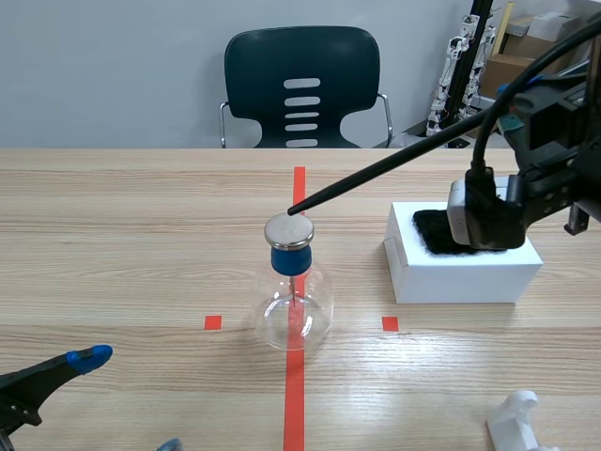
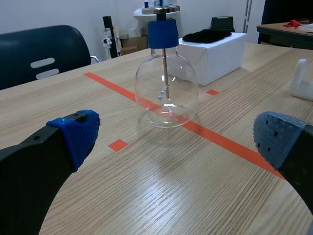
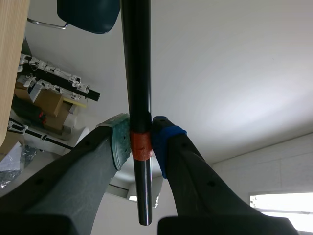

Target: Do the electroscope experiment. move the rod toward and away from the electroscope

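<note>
While the left hand [image 2: 178, 136] rests wide open, the right hand [image 3: 141, 143] clamps the rod [image 3: 136, 58].

Soft, even room light fills the scene view, and the wooden table [image 1: 141, 216] is bright with no hard glare. The flask [image 1: 294, 315] casts only a faint, diffuse shadow on the wood around its base. Small highlights sit on its glass, and the metal disc [image 1: 288, 231] on top shines pale. The white box [image 1: 465, 272] is brightest on top, with a slightly greyer front face. In the left wrist view a mild sheen lies on the table near the flask. In the right wrist view a light strip [image 3: 281, 200] glows. The rod [image 3: 136, 58] and the right gripper [image 3: 141, 139] stand dark against the pale ceiling, with a thin highlight along the rod.
</note>
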Action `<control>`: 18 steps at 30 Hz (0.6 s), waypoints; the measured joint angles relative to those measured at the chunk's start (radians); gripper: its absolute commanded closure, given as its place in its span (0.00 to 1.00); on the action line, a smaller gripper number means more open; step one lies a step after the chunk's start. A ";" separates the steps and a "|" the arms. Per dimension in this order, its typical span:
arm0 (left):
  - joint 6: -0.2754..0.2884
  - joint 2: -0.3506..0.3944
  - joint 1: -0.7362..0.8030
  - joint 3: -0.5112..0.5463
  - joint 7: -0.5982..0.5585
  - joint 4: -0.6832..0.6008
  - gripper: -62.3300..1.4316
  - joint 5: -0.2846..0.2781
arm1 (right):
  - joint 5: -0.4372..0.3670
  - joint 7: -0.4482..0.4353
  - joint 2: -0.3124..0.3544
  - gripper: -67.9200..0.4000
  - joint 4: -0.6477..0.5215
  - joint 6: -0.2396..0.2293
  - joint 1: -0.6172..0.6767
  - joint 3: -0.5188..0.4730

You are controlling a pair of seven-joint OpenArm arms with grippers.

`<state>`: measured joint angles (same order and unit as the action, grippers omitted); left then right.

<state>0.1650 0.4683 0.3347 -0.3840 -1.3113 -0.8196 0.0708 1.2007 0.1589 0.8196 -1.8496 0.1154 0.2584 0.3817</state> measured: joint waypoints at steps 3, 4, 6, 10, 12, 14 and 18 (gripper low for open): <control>0.000 0.000 0.000 0.000 0.000 0.000 0.00 0.000 | 0.000 0.000 0.000 0.98 0.000 -0.011 0.000 0.000; 0.000 0.000 0.000 0.000 0.000 0.000 0.00 0.000 | 0.000 0.000 0.000 0.98 0.000 -0.024 0.000 0.000; 0.000 0.000 0.000 0.000 0.000 0.000 0.00 0.000 | 0.000 0.000 0.000 0.98 0.000 -0.026 0.000 0.000; 0.000 0.000 0.000 0.000 0.000 0.000 0.00 0.000 | 0.000 0.001 0.000 0.98 0.000 -0.024 0.000 0.000; 0.000 0.000 0.000 0.000 0.000 0.000 0.00 0.000 | 0.000 0.001 0.000 0.98 0.000 -0.023 0.000 0.000; 0.000 0.000 0.000 0.000 0.000 0.000 0.00 0.000 | 0.000 0.001 0.000 0.98 0.000 -0.019 0.000 0.000; 0.000 0.000 0.000 0.000 0.000 0.000 0.00 0.000 | -0.004 0.003 0.000 0.98 0.000 -0.019 0.000 0.000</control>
<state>0.1650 0.4683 0.3347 -0.3840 -1.3113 -0.8196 0.0708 1.1965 0.1623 0.8200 -1.8492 0.0967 0.2581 0.3817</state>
